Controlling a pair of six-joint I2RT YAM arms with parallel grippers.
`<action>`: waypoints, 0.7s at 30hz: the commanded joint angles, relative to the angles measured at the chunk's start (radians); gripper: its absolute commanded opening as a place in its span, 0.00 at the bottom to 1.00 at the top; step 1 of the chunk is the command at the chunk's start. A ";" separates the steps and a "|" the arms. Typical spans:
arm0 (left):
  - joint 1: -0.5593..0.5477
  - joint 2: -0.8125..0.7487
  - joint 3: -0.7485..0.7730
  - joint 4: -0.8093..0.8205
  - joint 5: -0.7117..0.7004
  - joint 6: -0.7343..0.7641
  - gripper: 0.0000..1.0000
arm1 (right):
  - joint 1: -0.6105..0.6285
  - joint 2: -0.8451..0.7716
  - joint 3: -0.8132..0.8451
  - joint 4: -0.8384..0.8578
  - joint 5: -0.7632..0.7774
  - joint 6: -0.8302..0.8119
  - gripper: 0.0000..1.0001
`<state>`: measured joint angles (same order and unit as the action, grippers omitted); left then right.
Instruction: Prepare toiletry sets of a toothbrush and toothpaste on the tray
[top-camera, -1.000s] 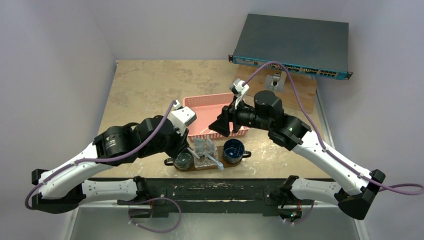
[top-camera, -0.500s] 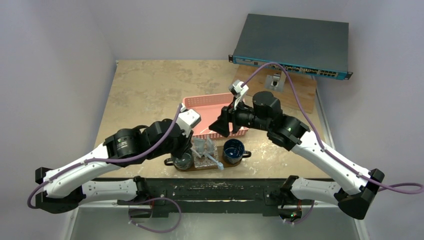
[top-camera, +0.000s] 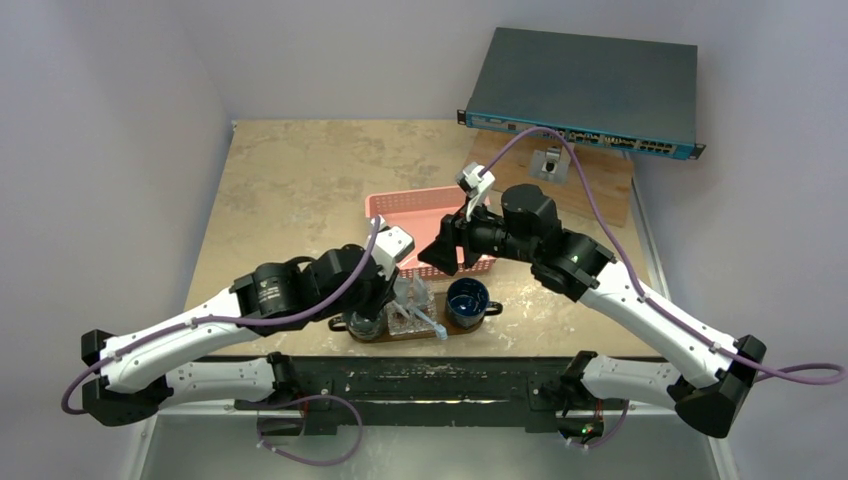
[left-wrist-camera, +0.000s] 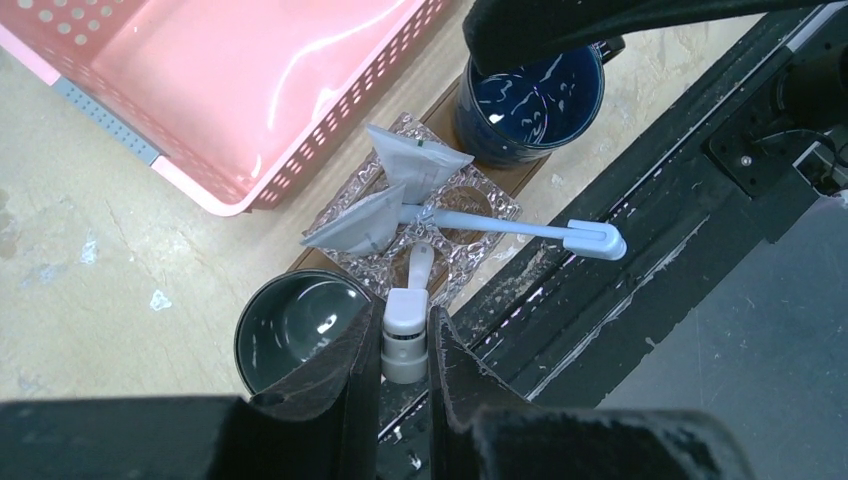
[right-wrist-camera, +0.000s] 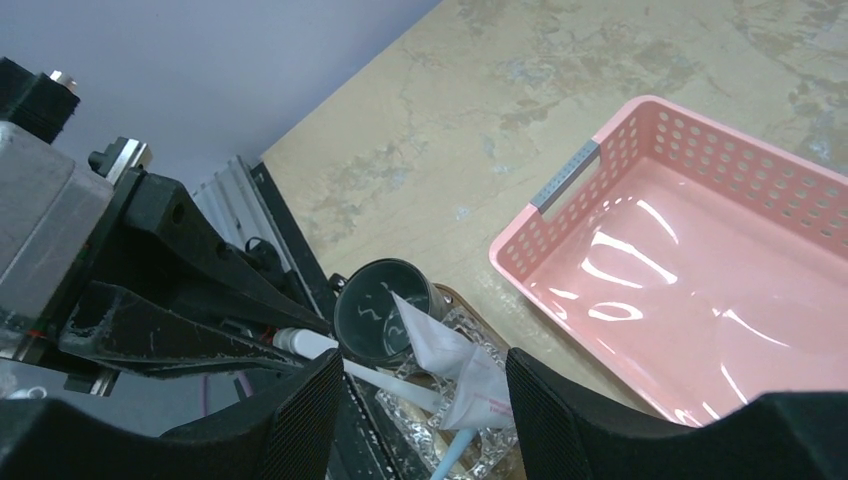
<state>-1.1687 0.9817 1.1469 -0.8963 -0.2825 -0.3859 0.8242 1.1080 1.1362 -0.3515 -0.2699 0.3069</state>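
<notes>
My left gripper (left-wrist-camera: 405, 322) is shut on the thick pale end of a toothbrush (left-wrist-camera: 405, 345), whose shaft points at a clear glass dish (left-wrist-camera: 478, 205) on the brown tray (left-wrist-camera: 443, 103). A second toothbrush (left-wrist-camera: 520, 230) lies across that dish with its head past the tray's near edge. Two toothpaste tubes (left-wrist-camera: 415, 158) (left-wrist-camera: 358, 225) rest on the dish. In the top view the left gripper (top-camera: 375, 300) hovers over the tray's left part. My right gripper (right-wrist-camera: 425, 400) is open and holds nothing; it hangs above the basket's front edge (top-camera: 445, 248).
A dark green cup (left-wrist-camera: 293, 325) and a blue cup (left-wrist-camera: 530, 100) stand on the tray either side of the dish. The pink perforated basket (top-camera: 400, 205) sits just behind. The black mounting rail (top-camera: 420, 375) runs along the near edge. A network switch (top-camera: 585, 90) sits far right.
My left arm has moved slightly right and down with the toothbrush, keeping the gripper over the tray's left part. The right arm has barely shifted.
</notes>
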 joint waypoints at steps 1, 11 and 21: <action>-0.008 -0.005 -0.031 0.099 0.014 -0.007 0.00 | 0.001 0.002 -0.010 0.012 0.046 -0.001 0.63; -0.027 0.000 -0.082 0.157 -0.022 0.008 0.00 | 0.001 0.012 -0.023 0.002 0.076 -0.009 0.63; -0.102 0.057 -0.045 0.138 -0.144 0.033 0.00 | 0.001 -0.011 -0.048 0.006 0.086 -0.016 0.64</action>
<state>-1.2419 1.0222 1.0676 -0.7929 -0.3519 -0.3744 0.8242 1.1229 1.0981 -0.3531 -0.2028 0.3038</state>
